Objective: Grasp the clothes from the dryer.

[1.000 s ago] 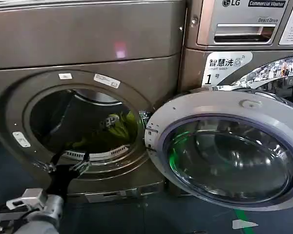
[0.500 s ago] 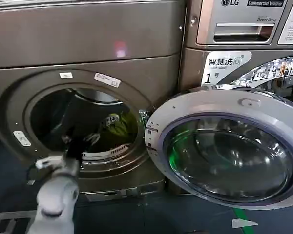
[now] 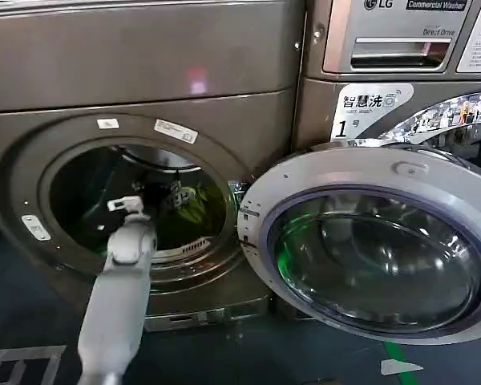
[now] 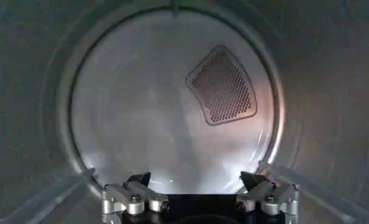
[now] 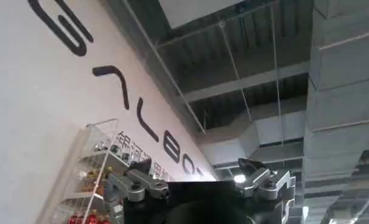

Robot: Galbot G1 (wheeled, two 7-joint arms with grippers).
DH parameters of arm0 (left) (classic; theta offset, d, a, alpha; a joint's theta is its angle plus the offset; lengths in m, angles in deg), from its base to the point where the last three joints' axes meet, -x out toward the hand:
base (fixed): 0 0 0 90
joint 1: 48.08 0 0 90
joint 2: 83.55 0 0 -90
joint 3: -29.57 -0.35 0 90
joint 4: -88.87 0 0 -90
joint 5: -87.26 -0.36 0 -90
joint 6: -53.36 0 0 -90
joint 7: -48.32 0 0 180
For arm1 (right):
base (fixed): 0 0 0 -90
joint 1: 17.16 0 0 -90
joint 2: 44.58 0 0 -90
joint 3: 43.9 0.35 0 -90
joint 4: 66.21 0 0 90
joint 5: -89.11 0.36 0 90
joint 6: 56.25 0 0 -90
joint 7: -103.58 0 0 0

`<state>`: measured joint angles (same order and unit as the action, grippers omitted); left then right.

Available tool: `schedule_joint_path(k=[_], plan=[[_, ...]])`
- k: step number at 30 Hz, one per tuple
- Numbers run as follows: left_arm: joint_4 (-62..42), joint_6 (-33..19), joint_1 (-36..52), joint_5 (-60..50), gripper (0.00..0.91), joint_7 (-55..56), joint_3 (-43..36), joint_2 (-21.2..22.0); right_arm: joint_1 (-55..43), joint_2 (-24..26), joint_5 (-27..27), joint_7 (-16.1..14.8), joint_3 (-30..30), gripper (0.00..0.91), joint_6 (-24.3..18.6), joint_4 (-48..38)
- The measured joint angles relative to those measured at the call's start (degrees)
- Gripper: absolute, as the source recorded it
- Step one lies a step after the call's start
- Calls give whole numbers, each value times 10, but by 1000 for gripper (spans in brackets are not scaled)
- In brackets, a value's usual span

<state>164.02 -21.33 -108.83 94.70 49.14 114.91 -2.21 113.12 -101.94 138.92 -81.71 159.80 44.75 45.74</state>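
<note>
head view: left gripper (image 3: 156,195) reaches inside dryer (image 3: 144,88), beside crumpled clothes (image 3: 194,207).

The dryer (image 3: 144,160) porthole is seen obliquely from above by the head camera. The drum rear wall (image 4: 172,103) is faced closely from inside by the left wrist camera. The right wrist camera is aimed up at ceiling ducts (image 5: 343,91).

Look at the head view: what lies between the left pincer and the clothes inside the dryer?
Nothing solid. The left pincer is inside the dryer, open, with only dark drum air before the clothes. The left wrist view shows bare drum wall ahead.
</note>
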Motion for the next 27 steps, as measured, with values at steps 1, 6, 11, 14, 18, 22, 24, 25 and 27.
schedule_joint_path(k=[1,6,11,14,18,22,24,25,27], plan=[[-23,-7,17,-2,907,-2,-4,1,-2,0,0,-1,-2,907,0,0],[-133,-32,87,-11,907,-12,-13,4,-8,3,0,-3,-9,907,-4,-3],[-247,-50,152,-21,907,-30,-22,10,-16,0,-1,-5,-20,907,-5,-1],[-308,-54,189,-23,907,-44,-34,8,-21,0,-1,-6,-27,907,-5,-2],[-373,-54,231,-39,907,-87,-54,1,-25,0,-3,-6,-36,907,-5,0],[-429,-60,271,-70,907,-159,-90,-7,-29,-1,-4,-7,-42,907,-6,1],[-455,-67,288,-87,907,-198,-112,-9,-31,-1,-6,-8,-45,907,-7,1],[-467,-71,296,-95,907,-217,-122,-11,-31,-1,-7,-8,-46,907,-7,1],[-492,-80,311,-113,907,-259,-144,-13,-32,-1,-10,-9,-48,907,-8,0]])
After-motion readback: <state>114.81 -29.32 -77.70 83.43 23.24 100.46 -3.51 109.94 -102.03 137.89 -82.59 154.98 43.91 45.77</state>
